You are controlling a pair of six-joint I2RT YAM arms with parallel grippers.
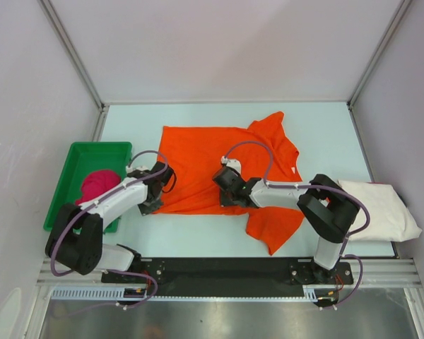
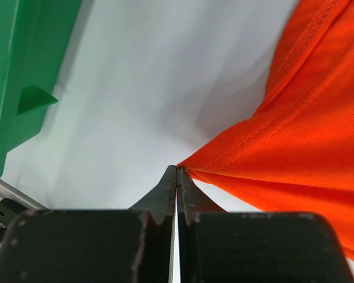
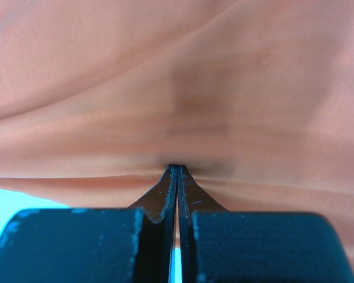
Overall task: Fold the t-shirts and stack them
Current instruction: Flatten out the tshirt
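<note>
Orange t-shirt (image 1: 198, 159) lay spread on the table (image 1: 325, 131) just beside the green tray (image 1: 78, 152), on the tray's right-arm side. It was not flat: one sleeve was bunched at the far edge and a loose flap trailed toward the near edge.

Step in hand, as judged: the first fold of this shirt.

- Left gripper (image 2: 177, 172): fingers pressed together, pinching the hemmed corner nearest the tray (the stitched edge ran straight into the tips).
- Right gripper (image 3: 177, 170): no gap visible, clamped on a pucker of the same cloth farther from the tray.

The next move probably called for both grippers to open and let go of the cloth, leaving it on the table.

Magenta t-shirt (image 1: 99, 185) sat crumpled inside the tray. Off-white t-shirt (image 1: 378, 208) lay folded well apart from the tray, beyond the orange one.
</note>
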